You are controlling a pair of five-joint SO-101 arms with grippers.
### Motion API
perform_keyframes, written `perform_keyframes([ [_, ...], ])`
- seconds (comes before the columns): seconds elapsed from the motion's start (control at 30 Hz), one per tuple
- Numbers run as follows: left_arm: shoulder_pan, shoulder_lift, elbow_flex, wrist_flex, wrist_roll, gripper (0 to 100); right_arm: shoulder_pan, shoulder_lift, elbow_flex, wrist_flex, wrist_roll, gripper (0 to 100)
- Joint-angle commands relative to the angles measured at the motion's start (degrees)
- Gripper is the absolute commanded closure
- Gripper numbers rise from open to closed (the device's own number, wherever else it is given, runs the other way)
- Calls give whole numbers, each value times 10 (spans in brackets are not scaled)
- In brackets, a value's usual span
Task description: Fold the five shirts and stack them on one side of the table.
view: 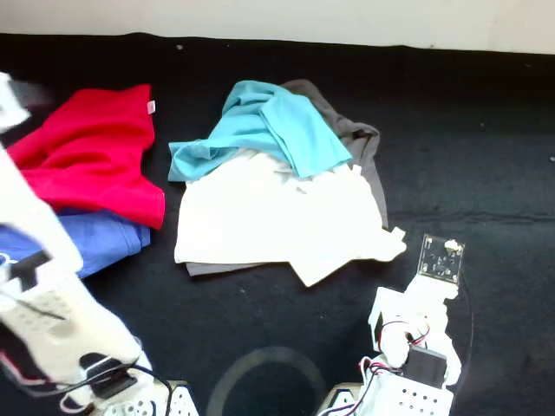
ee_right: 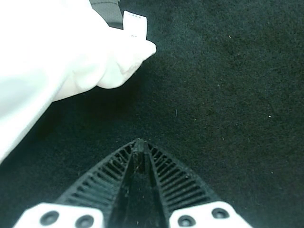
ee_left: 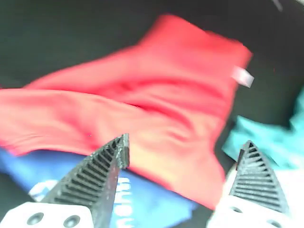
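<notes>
Two shirts lie to one side of the counter (view: pixel 451 130), red shirt (view: pixel 95 147) over blue shirt (view: pixel 108 238); the white shirt (view: pixel 269 212) lies mid-counter, unfolded. My left gripper (ee_left: pixel 186 142) hangs spread over red, while my right gripper (ee_right: pixel 138 142) is pressed together beside white. Next, I judge, I need a clean pinch on red's edge.

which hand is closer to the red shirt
Left. The left hand hangs open over the red shirt; the right hand sits shut by a corner of the white shirt.
</notes>
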Motion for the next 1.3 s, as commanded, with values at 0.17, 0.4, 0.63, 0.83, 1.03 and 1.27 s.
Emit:
perform_keyframes([
  [0.17,239,86,26,-6,2,652,0,1,78,-10,4,991],
  [0.4,371,194,25,-8,1,652,0,1,78,-10,4,991],
  [0.63,406,267,25,-107,1,652,0,1,78,-10,4,991],
  [0.83,406,322,26,-152,-3,655,0,1,78,-10,4,991],
  [1.03,404,364,24,-171,-4,716,0,1,78,-10,4,991],
  [1.27,376,365,-82,-131,0,979,0,1,78,-10,4,991],
])
